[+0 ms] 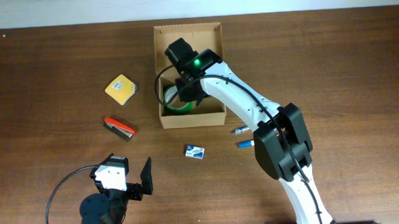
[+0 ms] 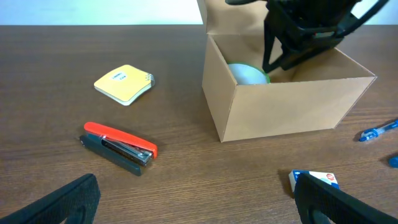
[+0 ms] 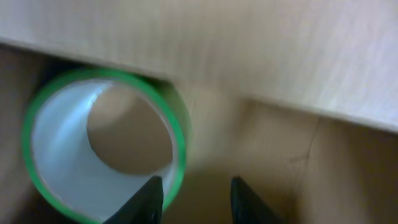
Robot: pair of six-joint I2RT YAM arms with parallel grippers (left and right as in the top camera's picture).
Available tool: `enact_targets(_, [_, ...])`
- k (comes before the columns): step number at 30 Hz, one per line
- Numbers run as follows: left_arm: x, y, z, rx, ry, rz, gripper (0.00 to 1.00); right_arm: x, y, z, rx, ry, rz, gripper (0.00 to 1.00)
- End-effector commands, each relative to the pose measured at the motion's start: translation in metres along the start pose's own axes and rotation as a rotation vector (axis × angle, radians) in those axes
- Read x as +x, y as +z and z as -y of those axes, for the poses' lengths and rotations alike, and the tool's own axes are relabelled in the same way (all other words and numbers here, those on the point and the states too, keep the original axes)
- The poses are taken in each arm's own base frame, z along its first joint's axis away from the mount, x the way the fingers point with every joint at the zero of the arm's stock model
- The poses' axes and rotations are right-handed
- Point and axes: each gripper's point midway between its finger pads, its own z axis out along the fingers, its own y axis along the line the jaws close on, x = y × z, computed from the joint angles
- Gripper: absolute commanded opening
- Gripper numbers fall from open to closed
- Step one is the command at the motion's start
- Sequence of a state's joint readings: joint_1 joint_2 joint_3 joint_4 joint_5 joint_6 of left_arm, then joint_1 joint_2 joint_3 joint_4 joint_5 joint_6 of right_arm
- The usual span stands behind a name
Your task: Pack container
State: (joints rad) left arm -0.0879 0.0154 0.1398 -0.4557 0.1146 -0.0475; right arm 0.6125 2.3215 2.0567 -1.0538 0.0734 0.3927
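The container (image 1: 193, 120) is an open tan cardboard box at the middle back of the table, also in the left wrist view (image 2: 292, 106). A green tape roll (image 1: 173, 104) lies inside it at the near-left corner, resting against the wall (image 3: 180, 130). My right gripper (image 3: 196, 186) reaches down into the box just right of the roll. Its jaws stand apart with only the box floor between them, and the left finger overlaps the roll's edge. My left gripper (image 2: 196, 202) stands wide open and empty low over the table at the near left.
Left of the box lie a yellow sticky-note pad (image 1: 121, 88) and a red stapler (image 1: 119, 127). A small blue-and-white box (image 1: 194, 151) sits in front of the container. Two blue pens (image 1: 241, 130) lie to its right, beside the right arm.
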Motion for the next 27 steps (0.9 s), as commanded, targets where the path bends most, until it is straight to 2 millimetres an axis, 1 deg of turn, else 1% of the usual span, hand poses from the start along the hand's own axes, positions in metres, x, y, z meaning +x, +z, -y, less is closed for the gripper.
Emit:
enact_targets(1, [0.001,0.001,0.000,-0.002,0.016,0.004,1.00,-0.011,-0.049,-0.008,-0.047,0.001,0.073,0.37])
enact_targets(7, [0.001,0.001,0.000,-0.002,0.016,0.003,0.99,-0.013,-0.113,-0.005,-0.083,-0.043,0.153,0.37])
enact_targets(12, [0.001,0.001,0.000,-0.002,0.016,0.004,1.00,-0.011,-0.174,0.001,-0.116,-0.065,0.248,0.37])
enact_targets(14, [0.001,0.001,0.000,-0.002,0.016,0.003,1.00,-0.006,-0.197,0.005,-0.121,-0.079,0.277,0.41])
enact_targets(16, [0.001,0.001,0.000,-0.002,0.016,0.003,0.99,0.001,-0.215,0.010,-0.124,-0.092,0.292,0.42])
enact_targets(19, [0.001,0.001,0.000,-0.002,0.016,0.003,0.99,0.016,-0.237,0.019,-0.123,-0.095,0.291,0.47])
enact_targets(25, [0.001,0.001,0.000,-0.002,0.016,0.004,1.00,0.057,-0.272,0.031,-0.139,-0.193,0.252,0.47])
enact_targets(27, [0.001,0.001,0.000,-0.002,0.016,0.004,1.00,0.068,-0.284,0.035,-0.146,-0.199,0.250,0.47])
